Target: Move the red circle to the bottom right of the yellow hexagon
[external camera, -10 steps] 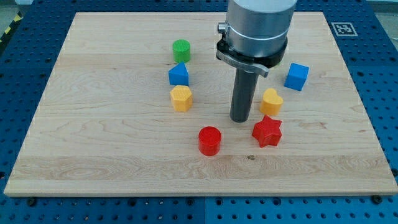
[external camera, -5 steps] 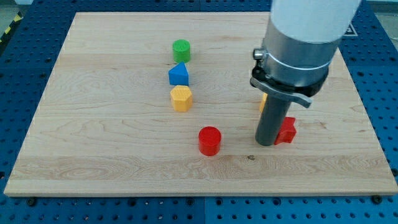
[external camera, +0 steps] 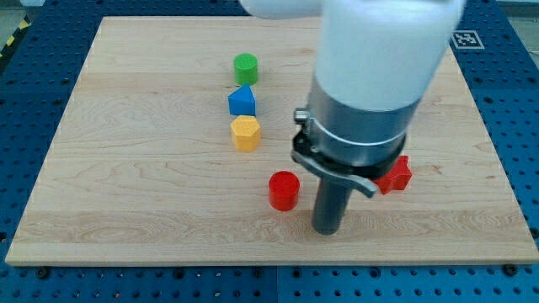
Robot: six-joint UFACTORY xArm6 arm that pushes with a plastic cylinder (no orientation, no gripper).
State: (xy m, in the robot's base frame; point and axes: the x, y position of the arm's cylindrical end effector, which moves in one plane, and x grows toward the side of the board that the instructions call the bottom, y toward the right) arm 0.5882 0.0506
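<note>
The red circle [external camera: 284, 190] stands on the wooden board [external camera: 126, 168], below and to the right of the yellow hexagon [external camera: 246, 133]. My tip [external camera: 327, 229] rests on the board just to the right of and slightly below the red circle, a small gap apart from it. The rod and the arm's wide body rise above it and hide the board's right middle.
A blue block [external camera: 242, 101] sits just above the yellow hexagon, and a green cylinder [external camera: 246, 67] above that. A red star [external camera: 394, 175] peeks out at the arm's right edge. Other blocks on the right are hidden by the arm.
My tip has moved from the left of the yellow heart and the red star down and then left, ending near the red circle's lower right. The red circle has not moved.
</note>
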